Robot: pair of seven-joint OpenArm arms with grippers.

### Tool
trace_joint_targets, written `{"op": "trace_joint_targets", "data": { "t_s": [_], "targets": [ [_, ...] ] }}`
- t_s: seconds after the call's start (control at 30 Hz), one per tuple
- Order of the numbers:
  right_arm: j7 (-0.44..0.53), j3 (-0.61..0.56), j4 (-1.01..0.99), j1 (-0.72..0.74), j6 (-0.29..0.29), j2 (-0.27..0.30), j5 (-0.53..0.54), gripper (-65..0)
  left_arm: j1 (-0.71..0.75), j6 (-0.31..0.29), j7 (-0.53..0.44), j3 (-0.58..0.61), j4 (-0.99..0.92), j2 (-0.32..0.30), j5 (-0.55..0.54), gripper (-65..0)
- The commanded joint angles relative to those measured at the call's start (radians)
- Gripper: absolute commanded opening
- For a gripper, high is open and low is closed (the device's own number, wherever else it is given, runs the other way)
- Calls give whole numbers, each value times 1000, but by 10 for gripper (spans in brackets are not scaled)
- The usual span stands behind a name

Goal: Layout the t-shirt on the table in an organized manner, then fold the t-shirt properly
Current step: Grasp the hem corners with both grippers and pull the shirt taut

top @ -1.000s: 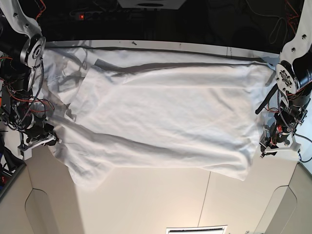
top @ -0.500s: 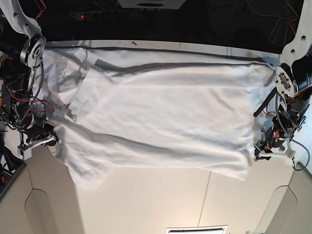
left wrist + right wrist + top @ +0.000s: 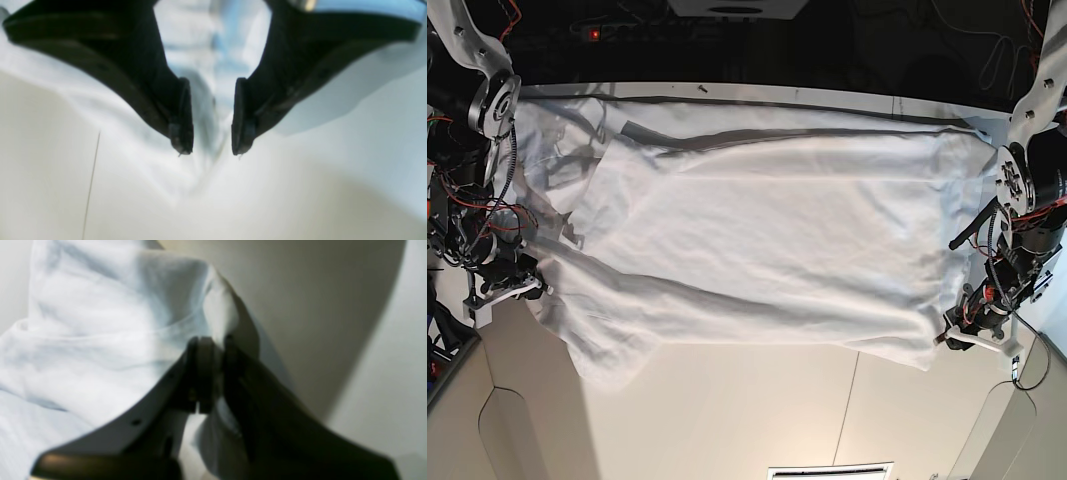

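The white t-shirt [image 3: 767,240] lies spread wide across the table [image 3: 757,420], wrinkled and bunched at its left end. At the shirt's near-right corner, my left gripper [image 3: 955,338] is open. In the left wrist view its black fingertips [image 3: 181,136] straddle a raised fold of the t-shirt [image 3: 200,110], the left gripper [image 3: 209,151] just over the cloth. My right gripper [image 3: 515,285] is at the shirt's left edge. In the right wrist view the right gripper [image 3: 213,343] is shut on a pinched peak of the t-shirt [image 3: 110,330].
A thin dark seam [image 3: 851,400] runs across the table toward the near edge and shows as a seam [image 3: 90,186] beside the left gripper. A white slatted panel [image 3: 830,470] sits at the near edge. Cables and a power strip [image 3: 627,30] hang behind the far edge.
My left arm has moved toward the near edge along the shirt's right side, down to its near-right corner. The right arm and the shirt have stayed put.
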Motion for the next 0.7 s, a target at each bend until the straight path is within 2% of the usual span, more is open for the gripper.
{"op": "trace_joint_targets", "data": {
  "t_s": [0.0, 0.1, 0.23, 0.27, 0.3, 0.37, 0.4, 0.5, 0.67],
  "targets": [
    [16, 2, 14, 27, 15, 14, 12, -650, -28, 2, -64, 0, 13, -17, 1, -424],
    [16, 2, 14, 18, 15, 14, 12, -650, -18, 2, -175, 0, 13, -19, 57, -424],
    [16, 2, 14, 11, 15, 14, 12, -650, -19, 2, -184, 0, 13, -16, 91, -424],
    [16, 2, 14, 13, 15, 14, 12, -650, -19, 3, -166, 0, 13, -16, 79, -424],
    [16, 2, 14, 14, 15, 14, 12, -650, -19, 32, -132, 0, 13, -16, 51, -423],
    [16, 2, 14, 14, 15, 14, 12, -650, -20, 127, -43, 0, 13, -16, -51, -423],
    [16, 2, 14, 13, 15, 14, 12, -650, -19, 137, -14, 0, 13, -16, -87, -423],
    [16, 0, 14, 14, 15, 14, 36, -650, -19, 85, 38, 0, 13, -16, -130, -422],
    [16, 0, 14, 13, 37, 14, 54, -650, -18, 60, 70, -6, 13, -16, -163, -422]
  ]
}}
